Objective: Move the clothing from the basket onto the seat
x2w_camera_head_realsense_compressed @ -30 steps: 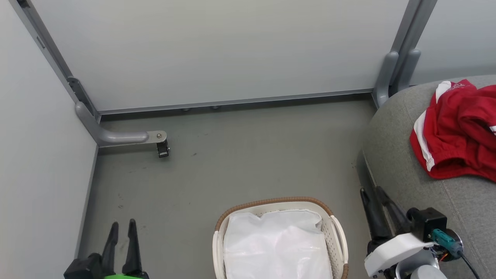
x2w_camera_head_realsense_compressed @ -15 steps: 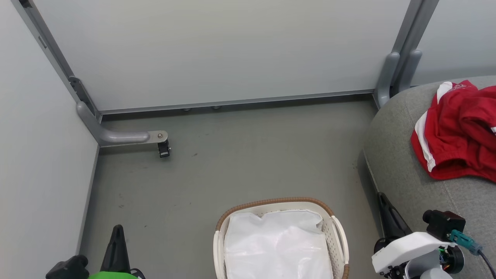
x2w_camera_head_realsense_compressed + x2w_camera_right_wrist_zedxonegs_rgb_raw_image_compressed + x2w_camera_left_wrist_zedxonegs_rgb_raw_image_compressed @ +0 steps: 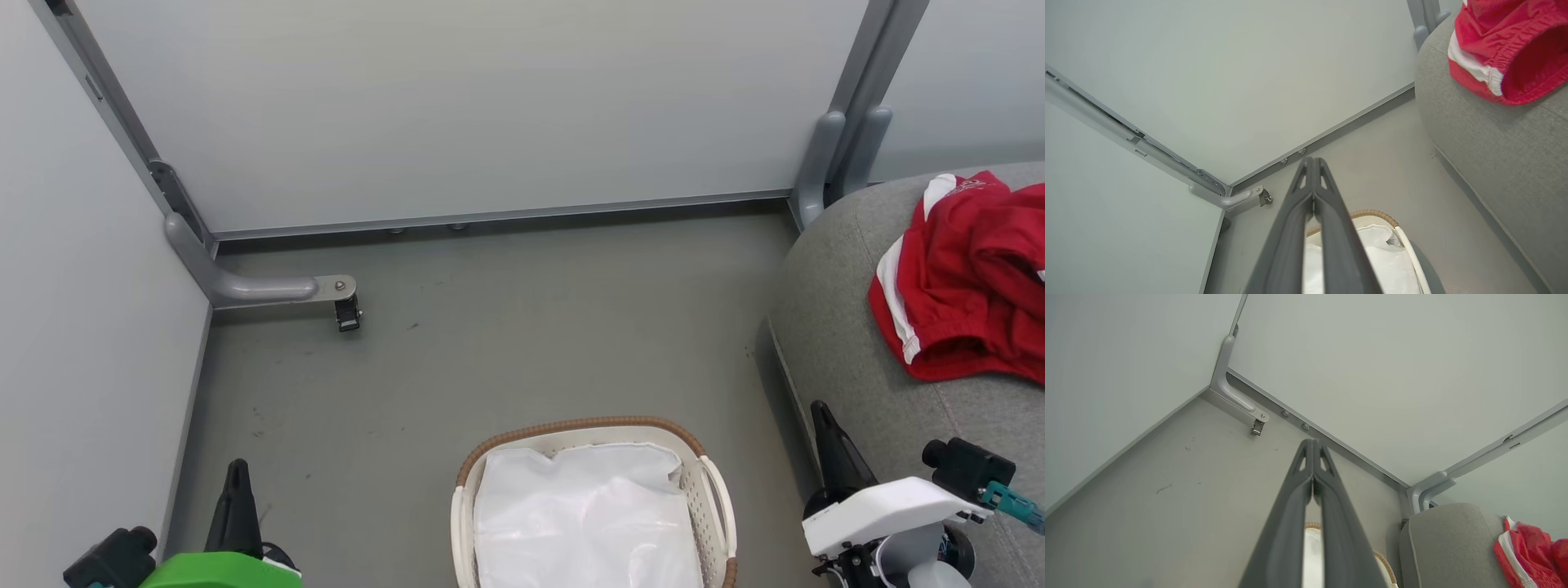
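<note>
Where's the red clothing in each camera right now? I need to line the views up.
Head view: the clothing lies at the right edge, upper half, on the seat.
Left wrist view: the clothing is in the lower right corner, on the seat.
Right wrist view: the clothing is in the upper right corner, on the seat.
Shared landmark: the grey floor bracket at the wall corner.

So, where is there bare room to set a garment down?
Bare sofa lies between the clothing and the right hand. Open floor runs from the basket to the wall panel. Crowded: the sofa under the clothing, and the basket, covered by a white sheet.
</note>
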